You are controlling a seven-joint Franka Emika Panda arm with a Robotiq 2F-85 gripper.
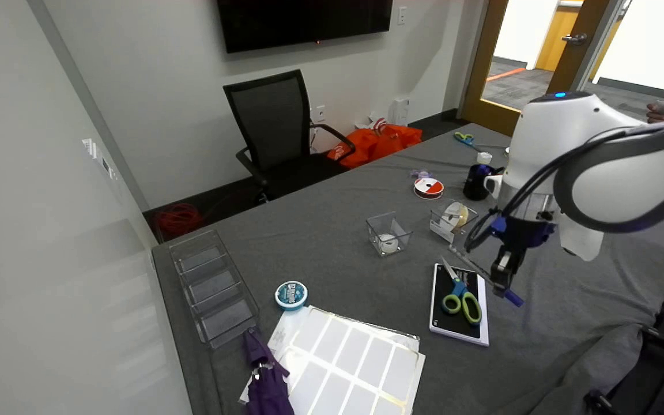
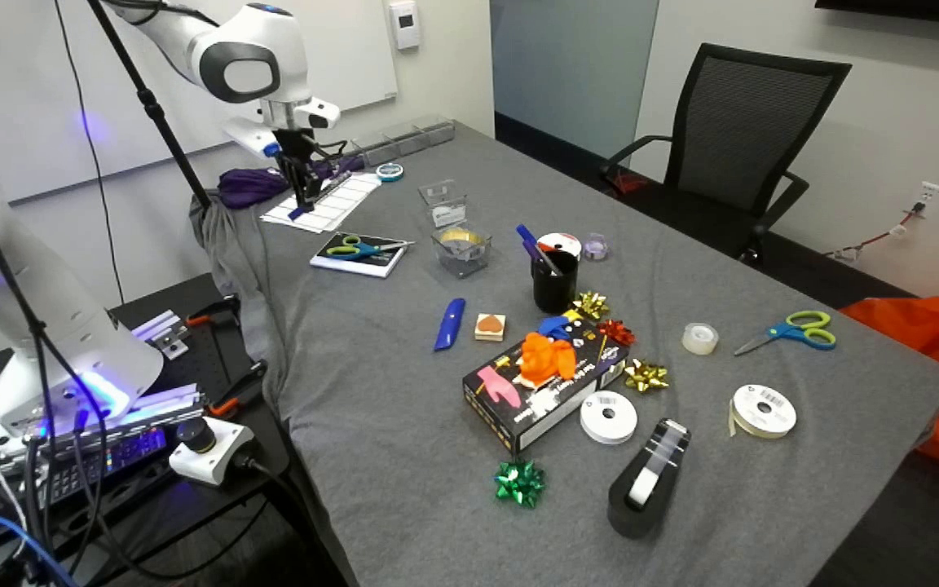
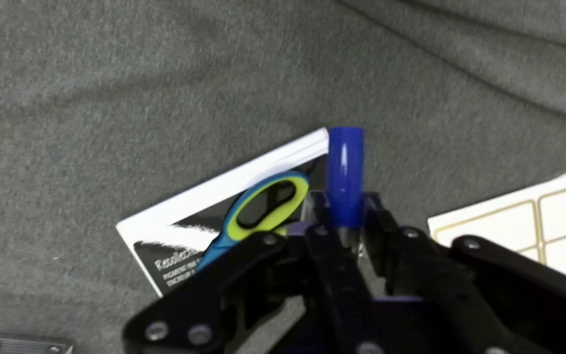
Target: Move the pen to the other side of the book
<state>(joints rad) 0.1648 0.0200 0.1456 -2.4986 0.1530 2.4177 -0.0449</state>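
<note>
My gripper (image 3: 345, 202) is shut on the pen (image 3: 346, 172), whose blue end sticks out past the fingers in the wrist view. The pale, whitish length of the pen (image 1: 470, 260) reaches the opposite way from the jaws in an exterior view. Beneath lies the book (image 1: 453, 333), dark with a white edge, flat on the grey cloth. Scissors with green-yellow handles (image 1: 461, 302) rest on its cover. The gripper (image 2: 306, 198) hangs raised off the table in an exterior view. From the wrist, the pen's blue end overlaps a corner of the book (image 3: 243, 179).
A white gridded sheet (image 1: 343, 363) lies near the book, with a purple cloth item (image 1: 268, 386) and a round blue tin (image 1: 291, 295) by it. Clear boxes (image 1: 388, 233) with tape stand close. A black cup of pens (image 2: 555, 281) and a blue cutter (image 2: 450, 324) are farther off.
</note>
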